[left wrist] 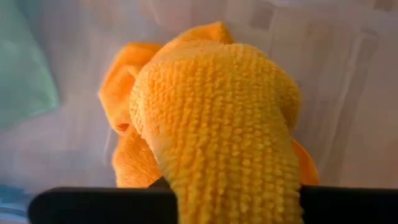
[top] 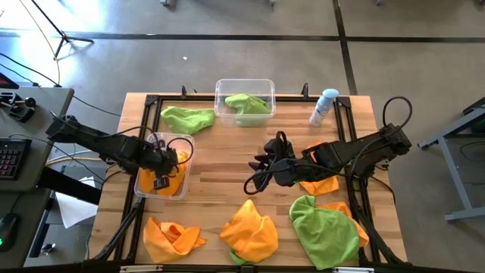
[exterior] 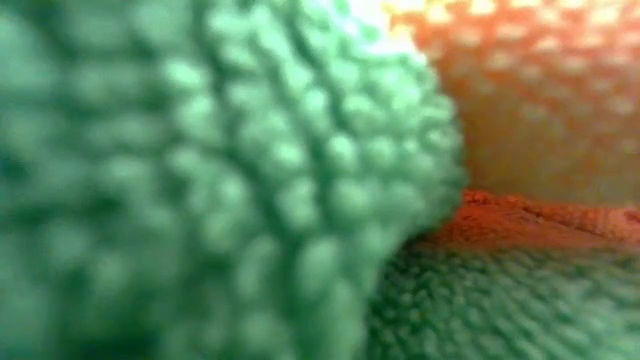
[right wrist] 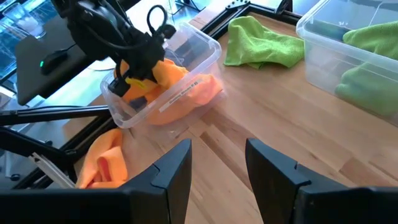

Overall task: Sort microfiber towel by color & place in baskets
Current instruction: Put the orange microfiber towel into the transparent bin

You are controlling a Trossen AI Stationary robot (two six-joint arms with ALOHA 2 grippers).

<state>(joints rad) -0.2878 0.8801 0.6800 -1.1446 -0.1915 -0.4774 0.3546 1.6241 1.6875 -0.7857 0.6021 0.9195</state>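
Note:
My left gripper (top: pixel 163 163) reaches down into the clear left basket (top: pixel 188 144) and is shut on an orange towel (left wrist: pixel 217 112), which bunches up over other orange cloth in the basket. My right gripper (right wrist: pixel 217 149) hangs open and empty above the middle of the table, pointing at the left basket. The far basket (top: pixel 227 85) holds a green towel (top: pixel 246 104). Another green towel (top: pixel 187 119) lies flat on the table between the two baskets. In the low view, green and orange cloth (exterior: pixel 200 180) fills the picture. My left gripper comes at the orange towel from above, pointing steeply down into the basket. A thick bunched fold (left wrist: pixel 230 180) rises between the jaws and hides the fingers. The towel's lower part (left wrist: pixel 134 155) rests on the orange cloth in the basket.
Two orange towels (top: pixel 173 236) (top: pixel 250 231) and a green one (top: pixel 326 227) lie along the near edge. One more orange towel (top: pixel 318 184) lies under my right arm. A spray bottle (top: pixel 324 106) stands at the far right. Black frame rails run along the table's sides.

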